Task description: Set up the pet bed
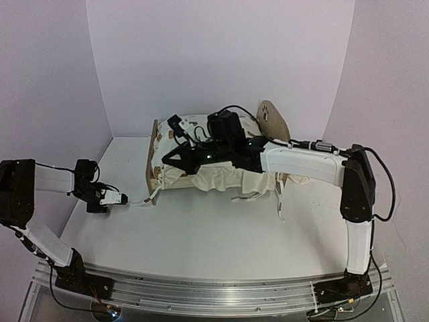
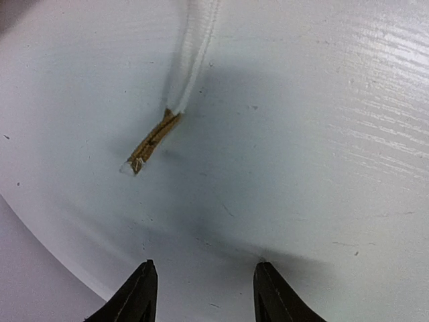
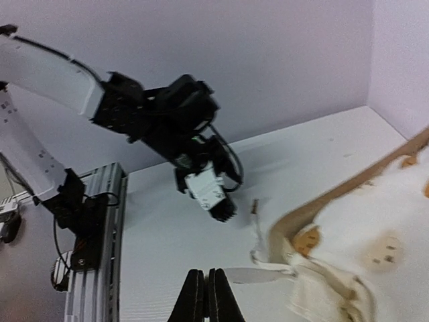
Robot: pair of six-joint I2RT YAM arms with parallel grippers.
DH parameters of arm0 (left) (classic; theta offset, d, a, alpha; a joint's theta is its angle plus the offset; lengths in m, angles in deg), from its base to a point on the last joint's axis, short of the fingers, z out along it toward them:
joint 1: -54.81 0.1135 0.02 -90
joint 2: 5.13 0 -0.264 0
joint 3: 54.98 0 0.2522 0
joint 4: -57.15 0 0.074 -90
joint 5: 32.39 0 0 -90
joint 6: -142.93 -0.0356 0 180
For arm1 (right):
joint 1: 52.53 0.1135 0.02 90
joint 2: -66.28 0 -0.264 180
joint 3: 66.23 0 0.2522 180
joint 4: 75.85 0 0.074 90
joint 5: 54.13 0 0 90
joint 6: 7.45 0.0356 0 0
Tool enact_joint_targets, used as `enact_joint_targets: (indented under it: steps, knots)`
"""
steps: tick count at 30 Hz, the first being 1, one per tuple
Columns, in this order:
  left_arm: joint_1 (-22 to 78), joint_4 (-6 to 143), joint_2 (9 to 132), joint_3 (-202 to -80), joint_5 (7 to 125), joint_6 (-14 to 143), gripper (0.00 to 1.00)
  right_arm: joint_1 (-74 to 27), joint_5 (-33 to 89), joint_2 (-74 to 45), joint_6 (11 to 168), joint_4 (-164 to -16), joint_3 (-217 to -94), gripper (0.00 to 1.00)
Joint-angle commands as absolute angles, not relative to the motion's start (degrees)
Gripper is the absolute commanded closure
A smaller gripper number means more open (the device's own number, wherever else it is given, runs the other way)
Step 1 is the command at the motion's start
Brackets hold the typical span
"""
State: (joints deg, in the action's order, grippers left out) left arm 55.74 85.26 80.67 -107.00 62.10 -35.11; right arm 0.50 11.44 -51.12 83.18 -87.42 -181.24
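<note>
At 12 o'clock on the table (image 1: 201,235), the bed (image 1: 153,161) has its frame standing, but I judge the job only part done. The duvet (image 1: 228,180) lies rumpled and spills over the 6 o'clock rail, with strings (image 1: 278,200) trailing onto the table, so smoothing and tucking are left. My left gripper (image 2: 204,285) hovers low at 9 o'clock of the bed, fingers about half apart and holding nothing. A brown-tipped string (image 2: 151,144) lies on the table just ahead of it. My right gripper (image 3: 205,292) is closed near the bed's 9 o'clock end; whether it pinches anything I cannot tell. My right arm (image 1: 301,161) stretches across the bedding and hides much of it. At 2 o'clock stands the end board (image 1: 273,115).
</note>
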Motion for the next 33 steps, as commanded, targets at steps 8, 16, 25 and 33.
enact_joint_targets:
  steps: [8,16,25,33]
  knots:
    - [55.86,93.88,82.44,-115.01,68.19,-23.76,0.47,12.48,11.97,-63.45,88.23,-86.26,-184.13,0.82]
    - [55.8,103.86,81.77,-129.98,82.13,-14.79,0.33,12.62,19.08,-58.25,77.04,-116.43,-182.7,0.02]
    - [40.55,99.63,78.2,-140.57,83.79,0.34,0.3,-3.56,33.27,-29.52,95.37,-121.44,-170.35,0.12]
    - [27.1,94.05,83.33,-142.57,73.51,0.84,0.25,-15.34,52.82,-28.93,95.66,-122.23,-171.85,0.49]
